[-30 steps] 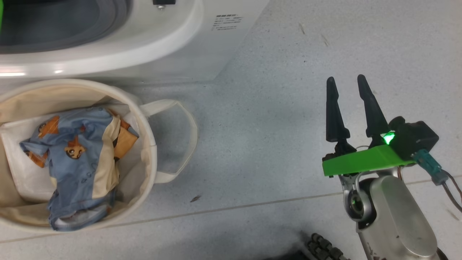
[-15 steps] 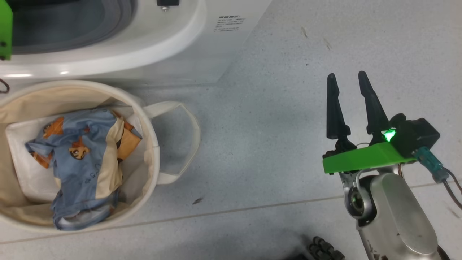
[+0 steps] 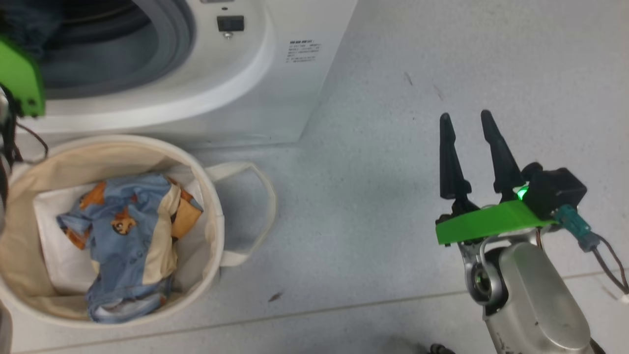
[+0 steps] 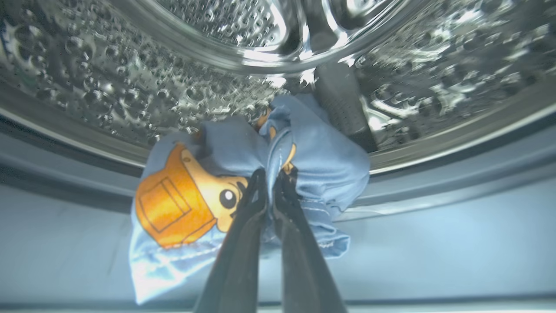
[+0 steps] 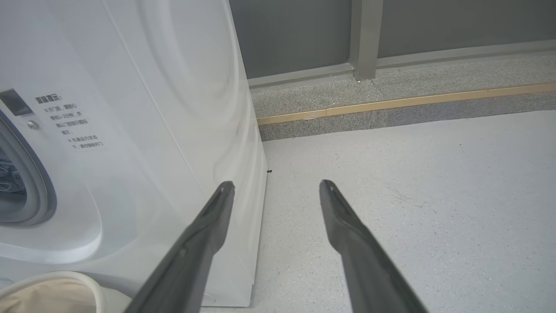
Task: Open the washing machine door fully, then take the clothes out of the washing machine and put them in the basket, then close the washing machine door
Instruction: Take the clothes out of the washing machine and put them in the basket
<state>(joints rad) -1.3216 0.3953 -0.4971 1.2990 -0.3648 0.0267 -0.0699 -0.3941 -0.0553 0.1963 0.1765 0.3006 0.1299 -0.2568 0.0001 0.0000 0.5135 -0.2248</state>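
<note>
1. In the left wrist view, the left gripper [image 4: 271, 176], two long dark fingers rising from the bottom centre, is pressed together on a fold of a light-blue denim-like garment [image 4: 330, 165] printed with an orange cartoon figure.
2. That garment sits in the middle of the frame. It drapes over the lip of the perforated steel drum [image 4: 108, 91] and the grey rubber gasket [image 4: 434, 187].
3. In the head view, the white boxy front-loading washing machine [image 3: 275, 83] occupies the upper left. A green bracket [image 3: 19, 78] on the left arm crosses its round opening at the far left edge.
4. A round cream canvas basket [image 3: 212, 206] stands at the lower left, just in front of the washer. One loop handle lies out to its right.
5. A second light-blue garment [image 3: 123, 231] with orange figures lies crumpled inside the basket on white cloth.
6. The right gripper [image 3: 466, 115] is at the right of the head view. Its fingers are spread apart over pale speckled floor [image 3: 368, 172], well apart from the basket.
7. In the right wrist view, the spread fingers [image 5: 213, 217] point past the washer's front corner.
</note>
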